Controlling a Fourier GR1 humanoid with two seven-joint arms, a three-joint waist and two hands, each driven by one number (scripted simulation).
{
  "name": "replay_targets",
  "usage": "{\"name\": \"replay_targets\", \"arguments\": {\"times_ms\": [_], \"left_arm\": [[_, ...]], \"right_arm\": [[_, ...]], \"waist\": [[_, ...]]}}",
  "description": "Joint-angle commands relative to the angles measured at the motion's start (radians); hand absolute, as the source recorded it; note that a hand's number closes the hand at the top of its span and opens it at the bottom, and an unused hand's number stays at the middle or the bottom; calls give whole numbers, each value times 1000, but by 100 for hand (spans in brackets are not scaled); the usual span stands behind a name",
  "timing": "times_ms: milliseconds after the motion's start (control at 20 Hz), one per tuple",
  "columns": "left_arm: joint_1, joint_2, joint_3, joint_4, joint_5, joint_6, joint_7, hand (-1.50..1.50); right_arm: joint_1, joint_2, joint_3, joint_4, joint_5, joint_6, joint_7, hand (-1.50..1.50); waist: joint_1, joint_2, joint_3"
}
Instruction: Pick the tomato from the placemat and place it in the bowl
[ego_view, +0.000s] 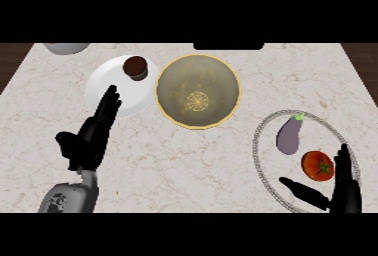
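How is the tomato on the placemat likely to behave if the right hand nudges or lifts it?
The tomato looks round and smooth, so it would probably roll if nudged and might slip between fingers. The eggplant lies close beside it on the placemat, so a rolling tomato could bump it.

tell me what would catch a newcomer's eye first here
The large olive bowl with its golden rim sits empty in the middle. At the right, a red tomato and a purple eggplant lie on a round placemat, the right robot hand open just beside the tomato. The left robot hand rests open at the left, fingertips overlapping a white plate in the view.
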Motion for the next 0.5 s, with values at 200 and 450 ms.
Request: {"name": "replay_targets", "arguments": {"times_ms": [200,450], "left_arm": [[-15,1,19,39,2,-20,-26,0],[7,-21,11,27,-28,-12,-41,0]], "right_arm": [[-89,-57,81,100,168,-22,-53,150],[-68,-17,109,59,170,-23,-51,150]], "waist": [[1,1,0],[-1,0,0]]}}
